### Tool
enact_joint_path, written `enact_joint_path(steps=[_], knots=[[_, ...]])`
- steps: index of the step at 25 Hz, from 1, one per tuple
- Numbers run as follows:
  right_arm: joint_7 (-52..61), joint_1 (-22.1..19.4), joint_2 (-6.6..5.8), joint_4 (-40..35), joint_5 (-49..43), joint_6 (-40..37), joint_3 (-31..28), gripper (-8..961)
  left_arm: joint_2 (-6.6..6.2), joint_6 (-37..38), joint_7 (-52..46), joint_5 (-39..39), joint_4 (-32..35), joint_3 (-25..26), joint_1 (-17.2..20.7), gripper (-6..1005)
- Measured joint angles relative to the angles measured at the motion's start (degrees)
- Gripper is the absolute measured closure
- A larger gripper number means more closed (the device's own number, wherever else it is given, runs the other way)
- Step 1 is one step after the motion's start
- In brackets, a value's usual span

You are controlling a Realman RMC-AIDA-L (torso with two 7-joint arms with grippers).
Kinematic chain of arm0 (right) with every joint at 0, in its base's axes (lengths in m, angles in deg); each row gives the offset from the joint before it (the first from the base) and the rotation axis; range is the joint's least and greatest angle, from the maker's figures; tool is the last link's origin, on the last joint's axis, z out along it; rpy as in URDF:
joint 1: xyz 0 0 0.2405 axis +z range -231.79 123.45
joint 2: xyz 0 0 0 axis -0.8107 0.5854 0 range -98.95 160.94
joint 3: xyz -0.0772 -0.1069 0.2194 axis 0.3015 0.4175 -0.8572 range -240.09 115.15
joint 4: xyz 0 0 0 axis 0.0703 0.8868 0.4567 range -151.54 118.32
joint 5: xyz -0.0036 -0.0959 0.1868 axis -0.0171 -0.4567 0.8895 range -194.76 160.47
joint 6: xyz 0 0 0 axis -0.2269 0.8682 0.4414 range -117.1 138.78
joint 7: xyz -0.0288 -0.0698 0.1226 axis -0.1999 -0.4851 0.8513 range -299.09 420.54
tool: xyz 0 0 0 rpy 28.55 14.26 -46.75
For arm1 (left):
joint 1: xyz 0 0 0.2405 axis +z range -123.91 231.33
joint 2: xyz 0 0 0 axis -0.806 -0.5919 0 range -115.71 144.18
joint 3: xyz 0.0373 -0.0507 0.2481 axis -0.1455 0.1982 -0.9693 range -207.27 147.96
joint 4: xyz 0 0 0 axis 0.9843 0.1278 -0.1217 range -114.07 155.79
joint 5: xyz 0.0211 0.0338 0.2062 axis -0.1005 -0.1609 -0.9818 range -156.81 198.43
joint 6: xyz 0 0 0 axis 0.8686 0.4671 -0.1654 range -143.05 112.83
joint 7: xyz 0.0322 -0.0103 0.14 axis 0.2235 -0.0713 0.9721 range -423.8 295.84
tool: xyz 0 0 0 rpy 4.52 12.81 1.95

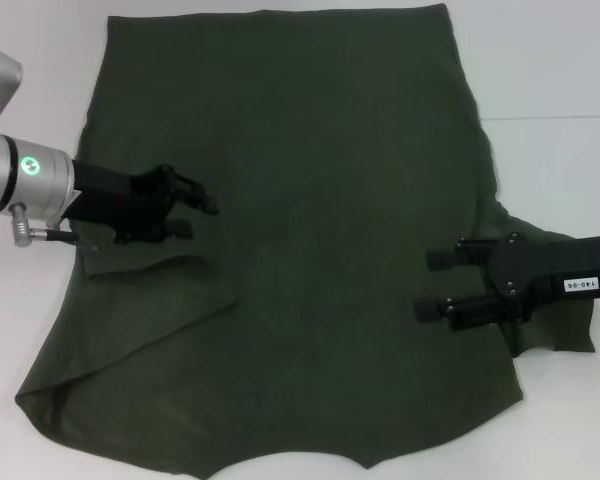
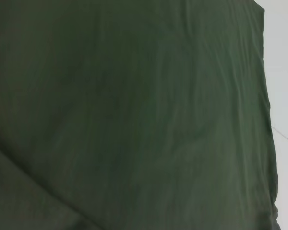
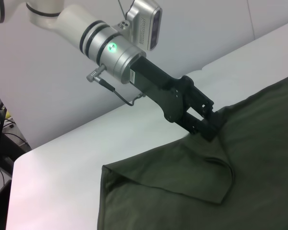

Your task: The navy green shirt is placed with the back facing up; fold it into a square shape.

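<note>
Shirt: navy green shirt [image 1: 320,250] spread back-up across white table [image 1: 560,70]
Done: we see left sleeve [image 1: 130,300] folded in
Left: right sleeve [image 1: 550,330], body folds
Left gripper [image 1: 202,210]: over shirt's left side, fingers narrow, empty
Right gripper [image 1: 432,285]: near right sleeve, wide apart, empty

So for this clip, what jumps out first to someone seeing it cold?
A large dark olive-green cotton shirt spread plain side up over most of the white table. The black left gripper sits over its left side, where the sleeve is folded inward onto the body. The black right gripper is open over the right side, its sleeve bunched beneath the arm.
</note>
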Motion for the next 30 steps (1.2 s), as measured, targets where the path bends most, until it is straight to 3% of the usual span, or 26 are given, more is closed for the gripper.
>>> enact_joint_path(steps=[4,8,12,15,19,30], knots=[[0.00,-0.04,0.01,0.00,-0.04,0.01,0.03,9,0.02,-0.22,0.34,0.29,0.48,-0.16,0.61,534],[0.00,-0.02,0.01,0.05,-0.11,0.02,0.13,9,-1.46,2.67,0.97,0.33,3.14,-0.19,2.23,448],[0.00,-0.01,0.00,0.10,-0.68,0.20,-0.14,9,-2.96,3.73,1.09,1.32,5.79,0.55,6.48,362],[0.00,-0.01,0.00,0.35,-0.77,0.63,0.07,9,-3.00,3.16,2.04,4.57,7.92,1.08,10.18,139],[0.00,0.17,-0.07,0.67,-0.80,0.87,0.25,9,-2.44,1.96,6.28,8.76,8.59,1.16,12.66,130],[0.31,0.69,-0.17,0.71,-1.50,0.89,0.08,9,-1.47,-6.01,11.41,8.72,4.23,-1.57,12.52,133]])
